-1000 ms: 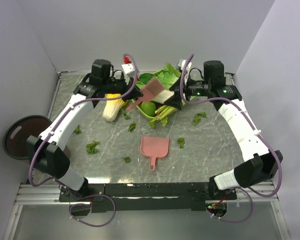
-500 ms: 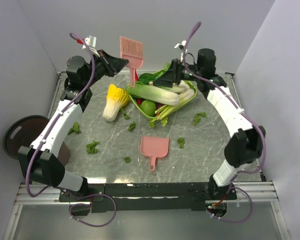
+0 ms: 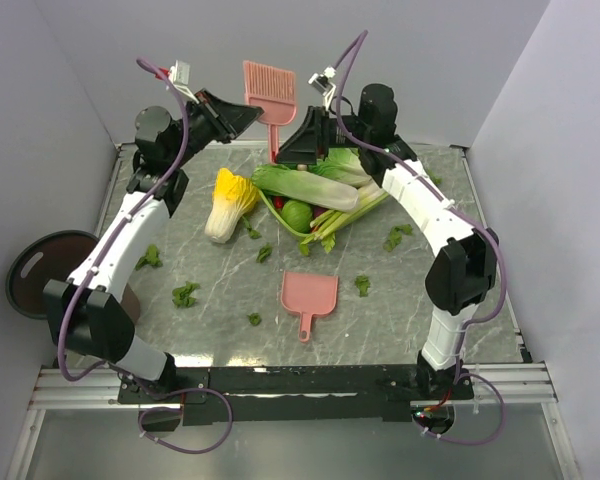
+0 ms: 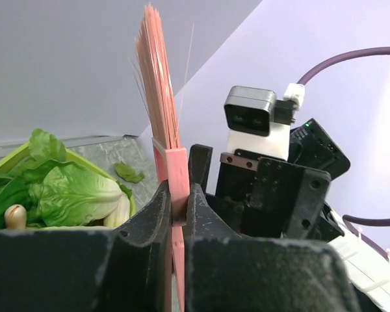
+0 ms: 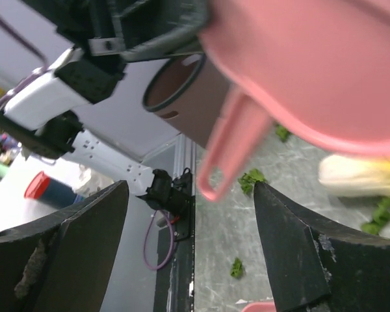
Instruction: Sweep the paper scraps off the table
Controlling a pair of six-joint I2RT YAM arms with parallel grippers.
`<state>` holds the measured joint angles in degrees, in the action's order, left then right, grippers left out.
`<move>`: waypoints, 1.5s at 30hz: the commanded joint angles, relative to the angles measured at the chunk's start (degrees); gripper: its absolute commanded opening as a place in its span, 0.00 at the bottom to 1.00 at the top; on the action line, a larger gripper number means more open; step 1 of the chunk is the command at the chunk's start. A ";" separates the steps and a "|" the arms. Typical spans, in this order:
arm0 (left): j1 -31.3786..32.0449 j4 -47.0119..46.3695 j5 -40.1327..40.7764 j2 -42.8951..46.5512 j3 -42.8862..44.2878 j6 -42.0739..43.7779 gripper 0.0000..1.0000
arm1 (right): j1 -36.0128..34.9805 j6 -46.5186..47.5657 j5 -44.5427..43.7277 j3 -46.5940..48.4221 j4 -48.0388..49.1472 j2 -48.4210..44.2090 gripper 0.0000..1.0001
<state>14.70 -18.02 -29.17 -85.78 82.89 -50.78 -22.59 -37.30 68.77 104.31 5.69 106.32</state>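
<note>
Dark-green paper scraps (image 3: pixel 185 294) lie unswept on grey marble table (image 3: pixel 420 300) (up top, left pincer (image 3: pixel 250 117) pinches pink brush (image 3: pixel 269 82); right pincer (image 5: pixel 190 201) spread).

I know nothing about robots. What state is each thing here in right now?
Brush: in the air, bristles up.
Left tool: shut on the brush.
Right tool: open, gripping nothing.
Dustpan: flat on the table, untouched.
Scraps: scattered on the table, unswept.
Bin: upright, open-topped.
Cabbage: lying on its side.
Greens: heaped together.
</note>
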 commanded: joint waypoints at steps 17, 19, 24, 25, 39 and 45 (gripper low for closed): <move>0.77 -8.78 -3.87 -2.64 1.66 -3.98 0.01 | -1.14 0.82 4.79 2.21 9.60 2.05 0.14; 0.68 -9.75 -5.80 -2.38 0.00 -1.53 0.05 | -0.88 2.57 5.23 0.90 8.64 0.82 0.00; -1.59 -6.36 -20.99 -0.80 -1.95 9.19 0.84 | 2.80 11.95 9.89 -3.06 -5.35 -3.21 0.00; -1.95 -2.58 -23.37 -0.45 -0.64 16.61 0.92 | 5.16 21.47 9.19 -3.41 -11.96 -4.10 0.00; -0.29 50.28 -29.98 -1.05 19.49 75.75 0.99 | 4.40 83.43 -14.10 6.26 -71.35 -6.47 0.00; 5.24 50.63 -29.11 -3.34 20.99 78.20 0.98 | 1.94 84.31 -15.33 7.57 -72.04 -6.92 0.00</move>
<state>16.49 29.08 -57.30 -86.70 101.95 21.67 -19.55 40.86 54.83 108.47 -62.89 103.59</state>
